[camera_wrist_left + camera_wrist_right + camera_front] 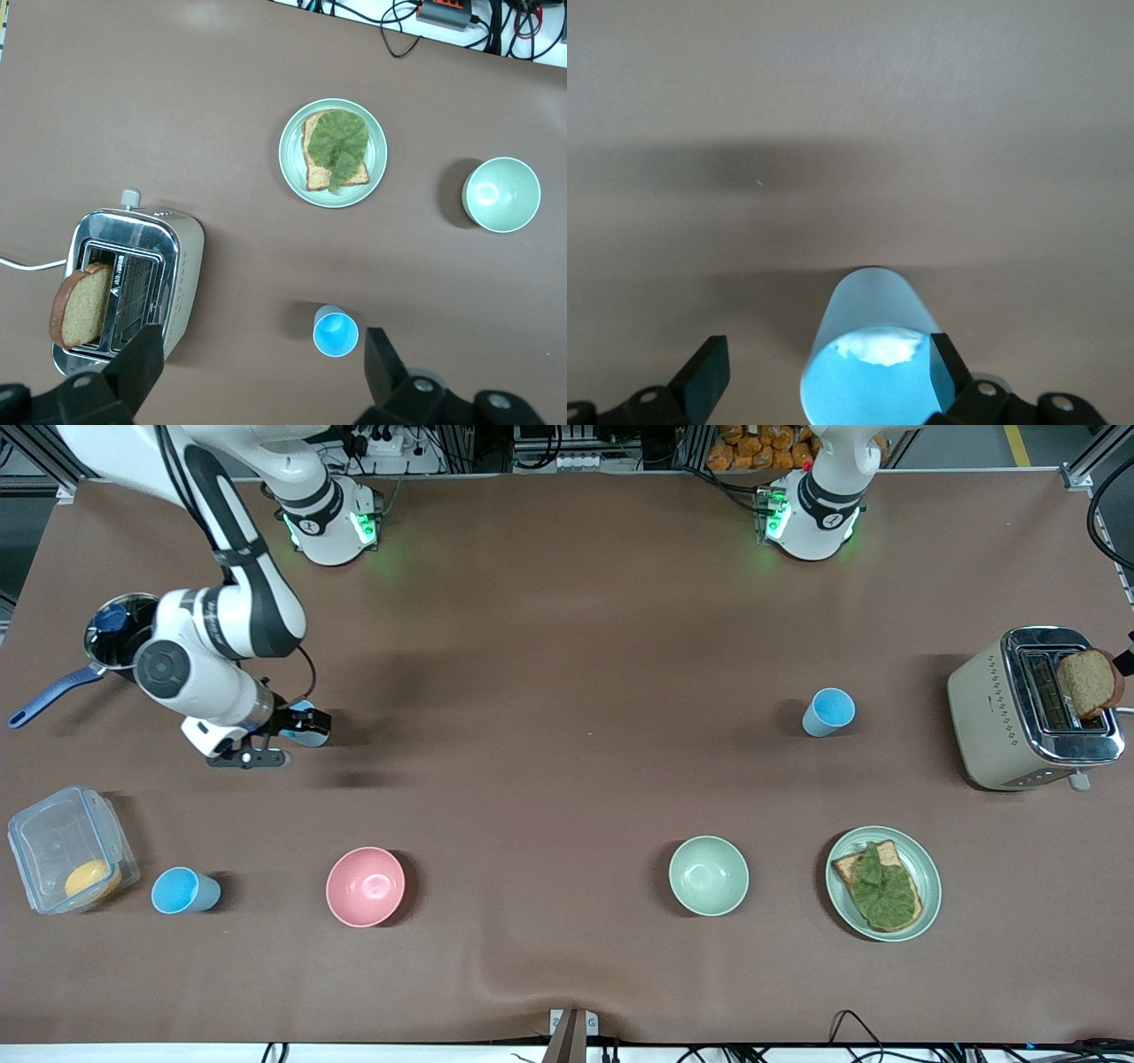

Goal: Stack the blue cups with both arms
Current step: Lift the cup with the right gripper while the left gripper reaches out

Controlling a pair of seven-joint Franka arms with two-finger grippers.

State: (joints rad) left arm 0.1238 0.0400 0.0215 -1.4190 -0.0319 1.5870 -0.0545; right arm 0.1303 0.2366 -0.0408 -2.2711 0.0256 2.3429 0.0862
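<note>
While the left end effector (263,372) hangs high, the right end effector (288,737) straddles a blue cup (305,708); neither grips anything.

Front view: the right one sits low over the bench (567,646) at the right arm's end, close to the pot (115,633). A second cup (185,890) stands beside the lidded box (66,850), a third cup (829,711) near the toaster (1032,708). The pink bowl (365,886), green bowl (709,875) and plate (926,877) look clear of either path.
Left wrist view: jaws spread wide and empty, above the third cup. The toaster, plate and green bowl are its neighbours, so a straight descent seems safest.
Right wrist view: the cup sits between wide-open fingers (704,372), nearer one. Centre it, then close gently, since tapered plastic may slip.
</note>
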